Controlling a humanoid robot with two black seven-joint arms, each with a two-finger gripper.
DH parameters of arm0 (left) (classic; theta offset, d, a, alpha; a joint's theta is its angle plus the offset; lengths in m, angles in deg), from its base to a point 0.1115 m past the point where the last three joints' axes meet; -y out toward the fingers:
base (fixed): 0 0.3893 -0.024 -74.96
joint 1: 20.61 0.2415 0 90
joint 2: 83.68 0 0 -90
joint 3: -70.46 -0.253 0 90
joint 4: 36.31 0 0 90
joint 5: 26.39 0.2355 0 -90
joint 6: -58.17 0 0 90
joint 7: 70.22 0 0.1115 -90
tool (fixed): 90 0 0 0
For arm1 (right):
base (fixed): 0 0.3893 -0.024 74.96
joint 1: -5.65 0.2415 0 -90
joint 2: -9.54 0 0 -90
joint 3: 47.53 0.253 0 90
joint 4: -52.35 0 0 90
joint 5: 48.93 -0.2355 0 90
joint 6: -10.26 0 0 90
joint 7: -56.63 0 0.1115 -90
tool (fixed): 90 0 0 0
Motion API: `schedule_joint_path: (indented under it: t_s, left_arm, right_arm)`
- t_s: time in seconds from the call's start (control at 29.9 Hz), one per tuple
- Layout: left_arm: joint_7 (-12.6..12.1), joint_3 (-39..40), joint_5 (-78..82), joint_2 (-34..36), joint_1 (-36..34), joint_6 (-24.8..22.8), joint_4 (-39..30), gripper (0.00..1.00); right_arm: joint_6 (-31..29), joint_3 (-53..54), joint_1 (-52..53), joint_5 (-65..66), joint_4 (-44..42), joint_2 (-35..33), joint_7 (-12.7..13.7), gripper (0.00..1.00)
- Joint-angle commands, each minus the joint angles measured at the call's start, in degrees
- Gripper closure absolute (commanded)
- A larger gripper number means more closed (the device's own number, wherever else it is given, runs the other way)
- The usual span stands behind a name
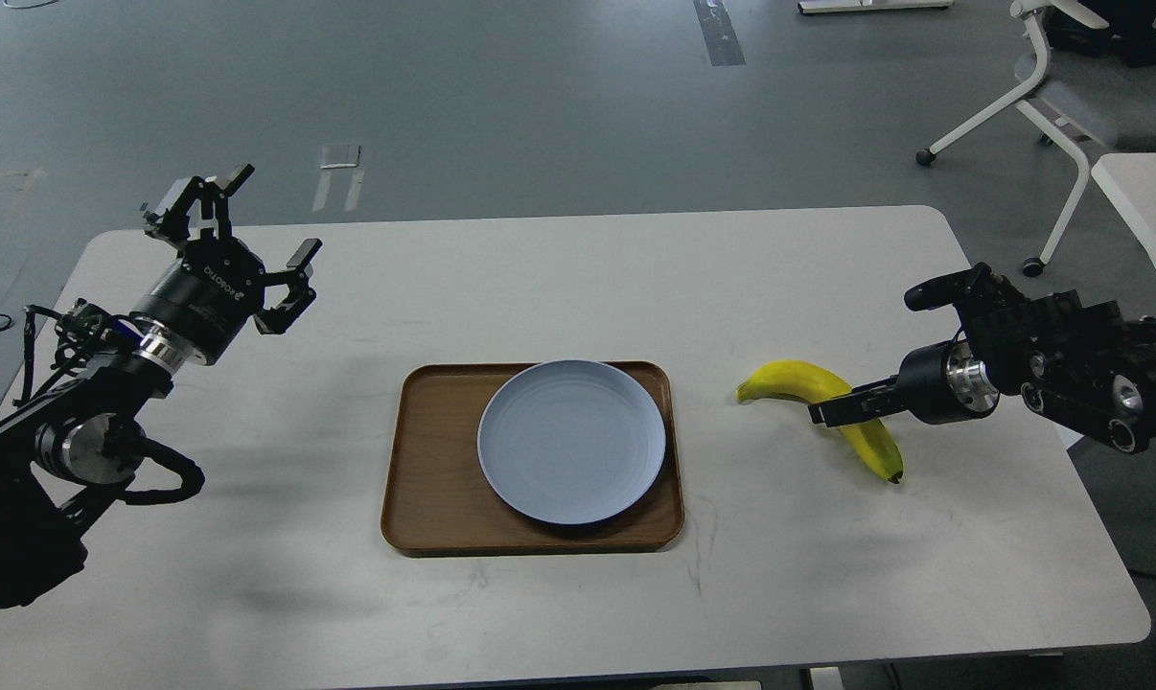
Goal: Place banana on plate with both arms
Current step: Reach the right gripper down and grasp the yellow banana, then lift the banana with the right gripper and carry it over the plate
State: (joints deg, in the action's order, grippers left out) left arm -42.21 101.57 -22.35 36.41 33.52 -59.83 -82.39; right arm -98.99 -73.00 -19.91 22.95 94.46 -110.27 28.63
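Banana (791,379): lies flat on the white table (540,278), right of the tray, curved, green stem end toward the plate, dark tip toward the near edge.
Plate (571,441): pale blue-grey, round, sits on the right part of a brown wooden tray (434,460) at the table's middle.
Right gripper (875,350): reaches in from the right; its fingers are together, closed on the banana's middle.
Left gripper (238,235): held above the table's far left corner, fingers splayed wide, holding nothing.
Background: grey floor, white chair (1057,86) at far right.
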Motion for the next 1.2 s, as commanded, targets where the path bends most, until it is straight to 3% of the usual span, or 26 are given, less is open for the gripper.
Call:
schedule_joint_path:
  t_s: [0.0,0.03,0.1,0.43,0.64,1.17]
  left_arm:
    - [0.0,0.09,0.0,-0.13,-0.08,0.0,-0.06,0.0]
    - [0.0,0.0,0.0,-0.13,0.01,0.0,-0.06,0.0]
    - [0.0,0.0,0.0,-0.13,0.01,0.0,-0.06,0.0]
    - [0.0,0.09,0.0,0.22,-0.08,0.0,-0.15,0.0]
    - [0.0,0.18,0.0,0.14,-0.08,0.0,-0.24,0.0]
    - [0.0,1.06,-0.08,0.4,-0.08,0.0,-0.5,0.0]
  right_arm:
    - [0.0,-0.02,-0.02,-0.07,0.33,-0.07,-0.01,0.83]
    - [0.0,-0.02,0.07,-0.07,0.68,-0.16,-0.01,0.94]
    - [0.0,-0.02,0.07,-0.25,1.04,-0.33,-0.01,1.0]
    - [0.17,0.86,7.0,-0.86,10.08,-7.45,-0.01,1.0]
    - [-0.35,0.95,14.39,-1.91,12.81,-6.84,-0.01,1.0]
    - [-2.64,-7.74,16.42,-10.53,6.32,17.58,-0.01,1.0]
